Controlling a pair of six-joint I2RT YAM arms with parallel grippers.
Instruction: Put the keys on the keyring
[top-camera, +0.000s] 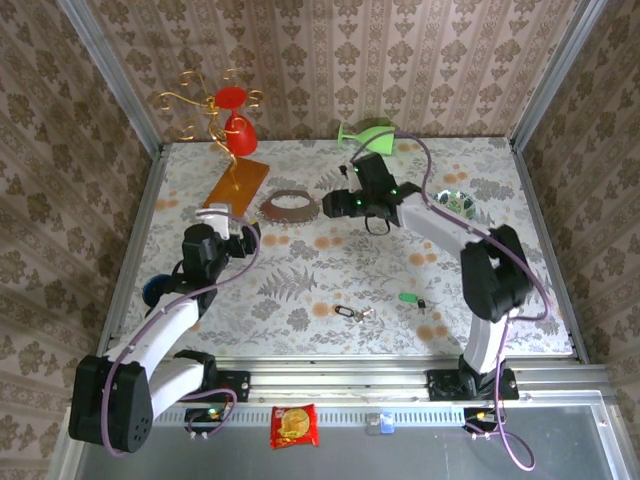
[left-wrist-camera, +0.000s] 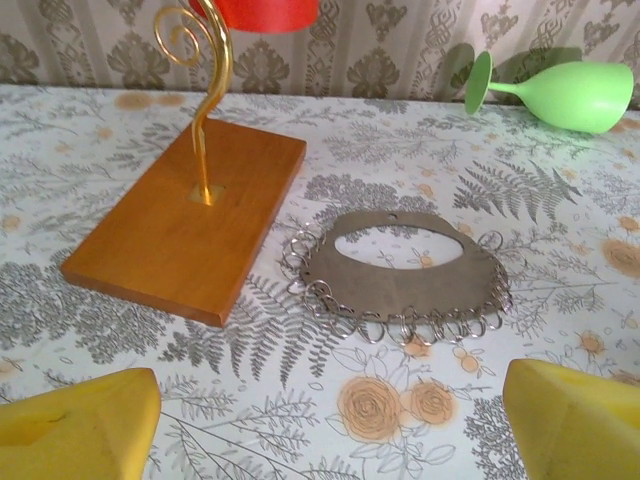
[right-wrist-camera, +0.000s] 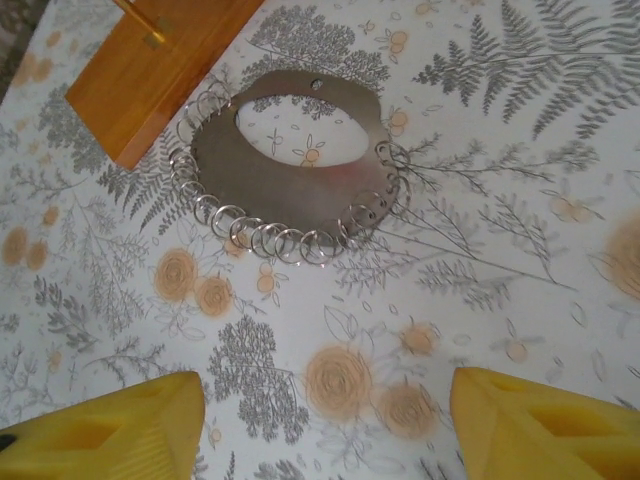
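The keyring (top-camera: 300, 212) is seen in the upper middle of the top view, lying flat on the flowery table (top-camera: 300, 270). It is a flat grey-brown plate with an oval hole, and many small wire rings are hung along its edge. The left gripper (top-camera: 238, 228) is found just to the left of it and the right gripper (top-camera: 335, 200) just to the right, so the keyring lies between the two and is touched by neither. In the left wrist view the two yellow fingers (left-wrist-camera: 80, 430) are seen far apart in the bottom corners, with nothing held between them, and the keyring sits in the middle of the frame. In the right wrist view the yellow fingers (right-wrist-camera: 110, 430) are spread wide too, with nothing held, and the keyring lies above them in the upper middle. The silver key (top-camera: 352, 313) and the green key (top-camera: 408, 297) are seen lower down in the top view, near the front edge of the table and well apart from both grippers. A red and yellow snack packet (top-camera: 295, 425) lies at the bottom of that view, but its print is too small to be read.
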